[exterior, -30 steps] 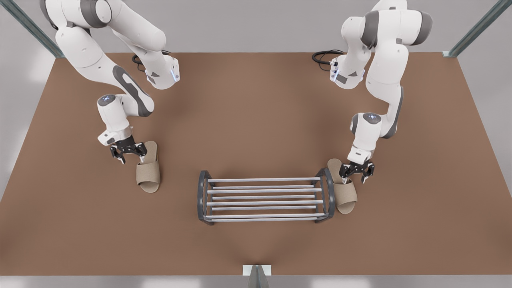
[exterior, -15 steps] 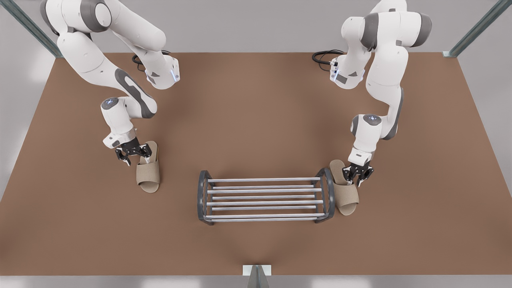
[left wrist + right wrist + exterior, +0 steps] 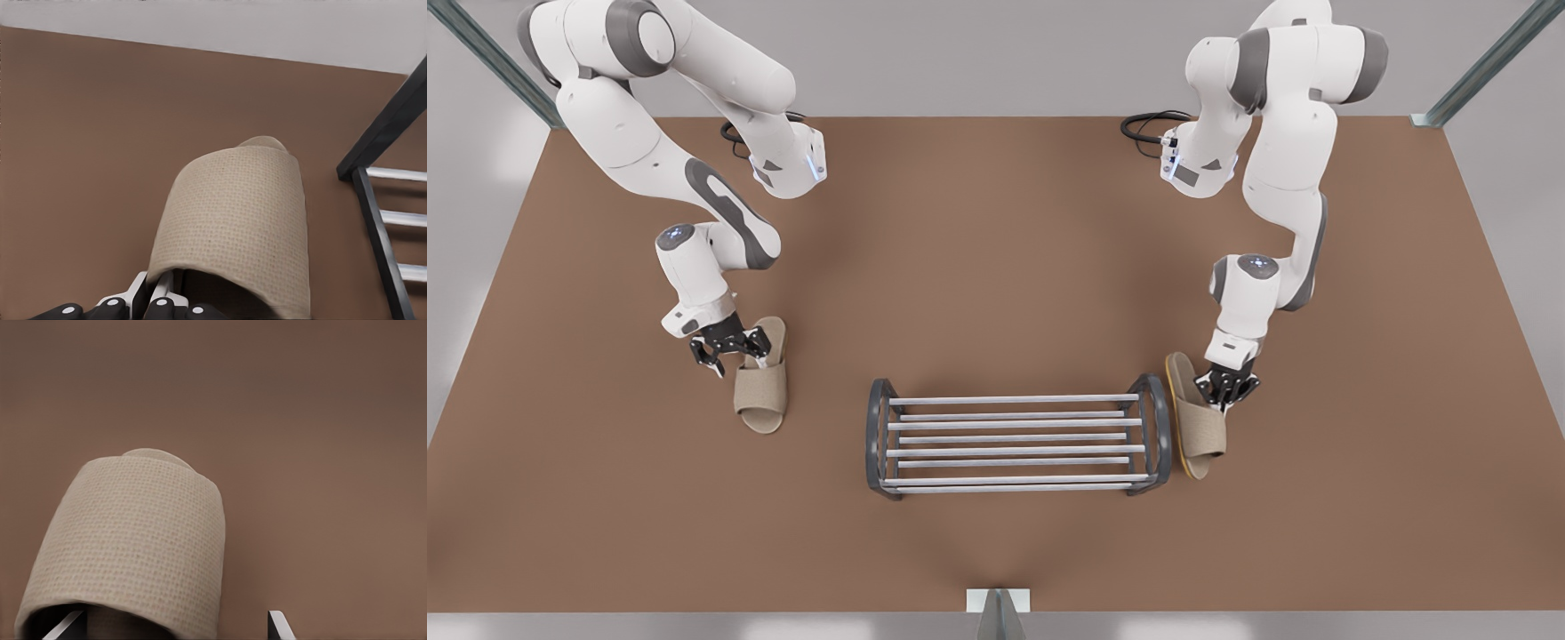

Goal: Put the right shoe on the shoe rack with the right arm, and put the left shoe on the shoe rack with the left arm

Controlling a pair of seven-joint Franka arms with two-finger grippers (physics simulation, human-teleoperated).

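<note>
The shoe rack (image 3: 1014, 400) stood on the brown table (image 3: 996, 222), its silver bars bare between the two dark arched end frames.

Touching or just beside the rack's end frame on the front view's right was the left shoe (image 3: 1199, 427), a beige open-toed slipper tipped onto its side so that its yellowish sole edge showed. The left gripper (image 3: 1227, 388) was pinched on this slipper's side edge behind the strap, on the side away from the rack. In the left wrist view its fingers (image 3: 157, 303) sat close together on the slipper (image 3: 233, 220), with the rack's frame (image 3: 380, 220) just beside it.

Well apart from the rack's other end lay the right shoe (image 3: 762, 396), flat on the table. The right gripper (image 3: 729, 348) sat at its side edge just behind the strap, on the side away from the rack, with its fingers spread wide. In the right wrist view the fingertips (image 3: 279, 621) stood apart around the slipper (image 3: 133, 540).
</note>
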